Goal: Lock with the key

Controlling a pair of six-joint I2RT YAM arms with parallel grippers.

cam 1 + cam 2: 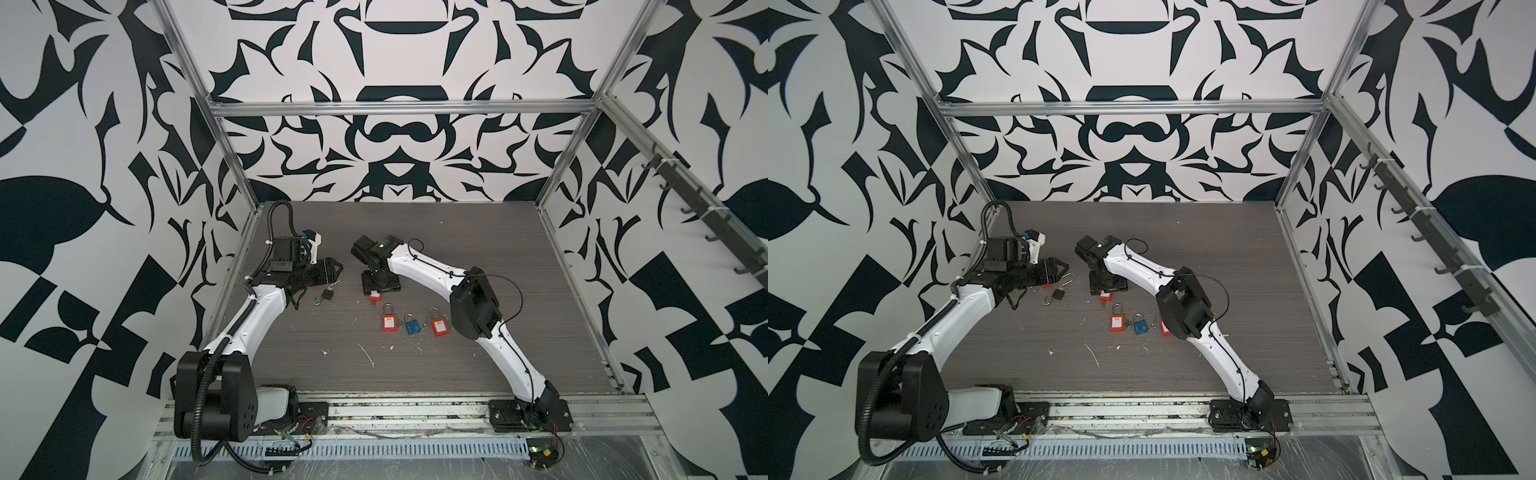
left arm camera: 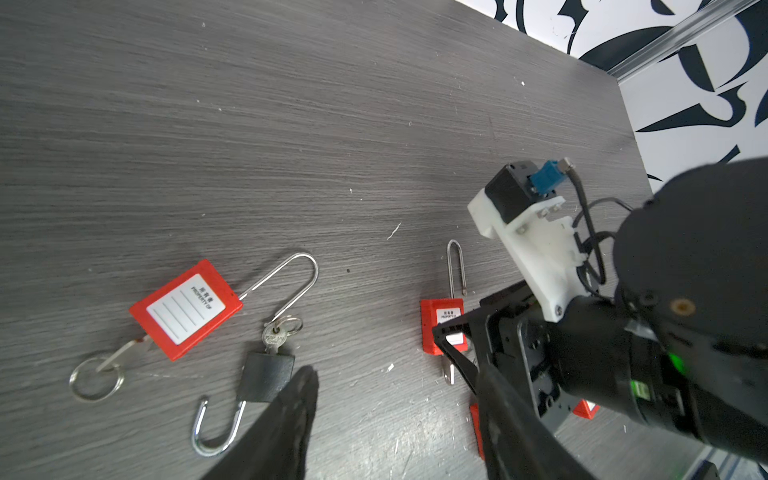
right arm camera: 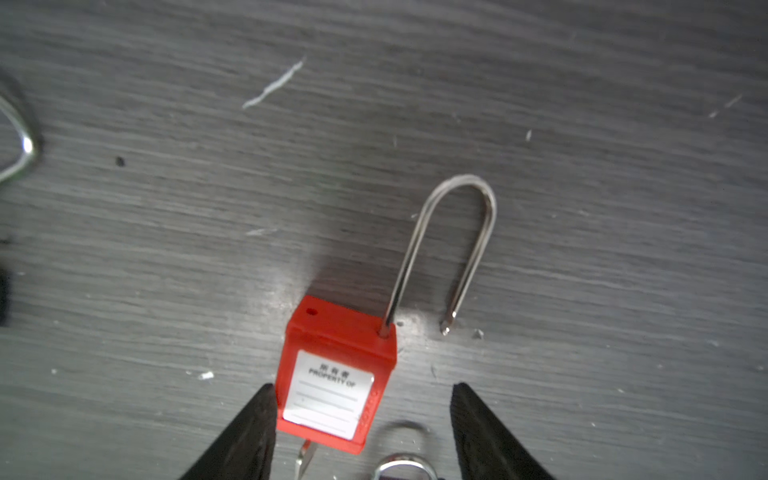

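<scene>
Top views: right gripper (image 1: 379, 287) points straight down over a red padlock (image 1: 375, 296) mid-table. Left gripper (image 1: 332, 270) hangs near it, by a black padlock (image 1: 328, 295).

Left wrist: left gripper's jaws stand apart, nothing btwn them. A second red padlock (image 2: 187, 309) lies close, also unlatched.

Right wrist: right jaws wide, straddling the lock body w/o clamping. Shackle (image 3: 449, 249) is swung out, free end on the table (image 3: 582, 124); key (image 3: 305, 457) sticks from the bottom.

Looks like pre-grasp. Next prob. needs closing on the body, then swinging the shackle over its hole, pressing in & turning the key.

PROPERTY OF | label (image 3: 328, 392), red padlock (image 3: 336, 374) | also second red padlock (image 2: 185, 309)
</scene>
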